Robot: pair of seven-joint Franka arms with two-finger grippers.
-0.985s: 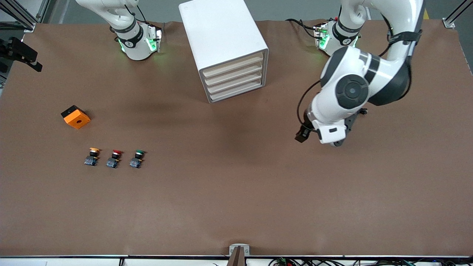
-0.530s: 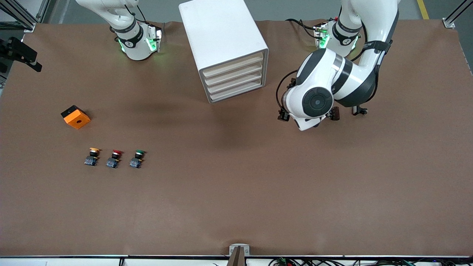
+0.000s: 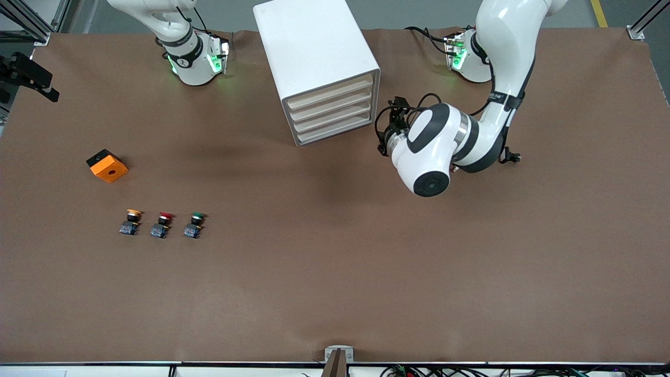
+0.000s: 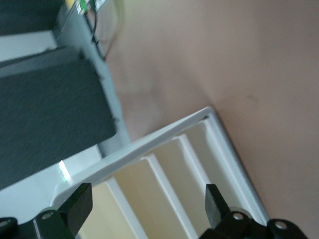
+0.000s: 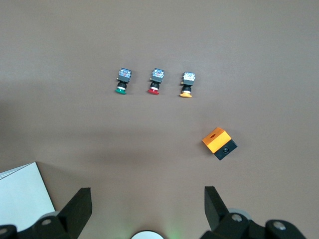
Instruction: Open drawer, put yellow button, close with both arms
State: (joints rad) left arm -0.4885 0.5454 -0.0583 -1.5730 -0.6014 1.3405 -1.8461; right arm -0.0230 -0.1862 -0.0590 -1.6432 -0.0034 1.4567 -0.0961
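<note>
The white cabinet (image 3: 314,52) stands at the table's robot edge between the two bases. The drawer (image 3: 330,90), the uppermost beige front, is shut flush like the three below it. My left gripper (image 3: 388,134) hangs beside the cabinet's front corner at the left arm's end. It is open and empty in the left wrist view (image 4: 145,209), with beige drawer fronts (image 4: 164,199) between its fingers. The yellow button (image 3: 133,221) stands on the table toward the right arm's end. My right gripper (image 5: 147,209) is open, empty, high above the table, with the yellow button (image 5: 187,84) in its view.
A red-capped button (image 3: 163,224) and a green-capped button (image 3: 194,224) stand in a row beside the yellow one. An orange box with a hole (image 3: 107,165) lies farther from the camera than the row. The right arm's base (image 3: 193,57) stands beside the cabinet.
My left arm has swung from over the open table toward the cabinet, bringing its gripper up to the drawer fronts. The right arm, buttons and drawers have not moved.
</note>
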